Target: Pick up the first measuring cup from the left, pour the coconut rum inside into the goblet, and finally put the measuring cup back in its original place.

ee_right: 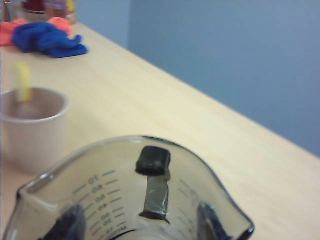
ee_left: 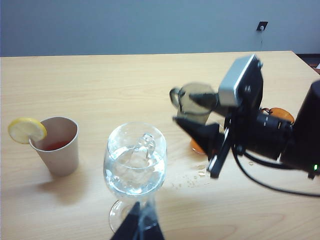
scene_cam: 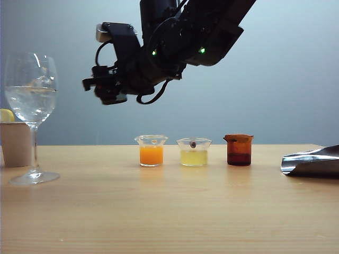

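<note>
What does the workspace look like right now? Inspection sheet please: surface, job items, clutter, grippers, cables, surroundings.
Surface: light wooden table; small droplets beside the goblet.
Job's things: goblet upright at the table's left end, clear liquid and ice inside. Smoky measuring cup held in the air, looks empty.
Clutter: paper cup with lemon slice; orange cup, pale yellow cup, amber-brown cup in a row; crumpled foil; blue cloth and orange cloth.
Grippers: right gripper shut on the measuring cup, raised right of the goblet; left gripper high above the table, state unclear.
Cables: black cable looped on the right arm.
Surroundings: plain grey-blue wall; wall socket.
</note>
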`<state>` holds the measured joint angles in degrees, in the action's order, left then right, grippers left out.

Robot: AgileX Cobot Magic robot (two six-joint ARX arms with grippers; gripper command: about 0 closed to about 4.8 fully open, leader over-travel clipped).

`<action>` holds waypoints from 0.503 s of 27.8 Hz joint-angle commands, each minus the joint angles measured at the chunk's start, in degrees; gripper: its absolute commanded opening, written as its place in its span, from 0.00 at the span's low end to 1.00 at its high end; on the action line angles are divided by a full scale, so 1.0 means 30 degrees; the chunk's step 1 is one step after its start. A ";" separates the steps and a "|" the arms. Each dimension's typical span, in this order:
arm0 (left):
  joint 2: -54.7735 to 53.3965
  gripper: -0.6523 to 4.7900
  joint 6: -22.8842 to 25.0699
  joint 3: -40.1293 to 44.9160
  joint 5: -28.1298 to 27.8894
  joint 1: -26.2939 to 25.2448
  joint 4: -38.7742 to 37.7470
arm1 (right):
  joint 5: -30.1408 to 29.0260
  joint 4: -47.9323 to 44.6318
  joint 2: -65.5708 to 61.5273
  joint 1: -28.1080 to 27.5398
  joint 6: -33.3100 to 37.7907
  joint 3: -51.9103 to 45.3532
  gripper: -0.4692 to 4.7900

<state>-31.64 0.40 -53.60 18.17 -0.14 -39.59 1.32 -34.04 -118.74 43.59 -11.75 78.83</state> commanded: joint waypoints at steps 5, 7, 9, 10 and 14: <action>0.0007 0.11 0.0015 -0.0087 0.0007 0.0007 0.0379 | 0.0073 -0.1894 -0.0488 0.0393 0.1574 -0.1413 0.09; -0.0095 0.11 0.0015 -0.0087 0.0015 0.0007 0.0379 | 0.0087 -0.2310 -0.1122 0.0539 0.2149 -0.1413 0.09; -0.0189 0.11 0.0015 -0.0087 0.0015 0.0007 0.0401 | 0.0080 -0.2769 -0.1530 0.0619 0.2157 -0.1406 0.09; -0.0189 0.11 0.0015 -0.0087 0.0015 0.0007 0.0393 | 0.0087 -0.3067 -0.1763 0.0678 0.2222 -0.1392 0.09; -0.0189 0.11 0.0015 -0.0087 0.0007 0.0007 0.0401 | 0.0102 -0.3519 -0.2470 0.0874 0.2565 -0.1311 0.09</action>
<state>-32.32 0.40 -53.60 18.17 -0.14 -39.33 1.52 -42.44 -126.17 46.04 -4.67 74.52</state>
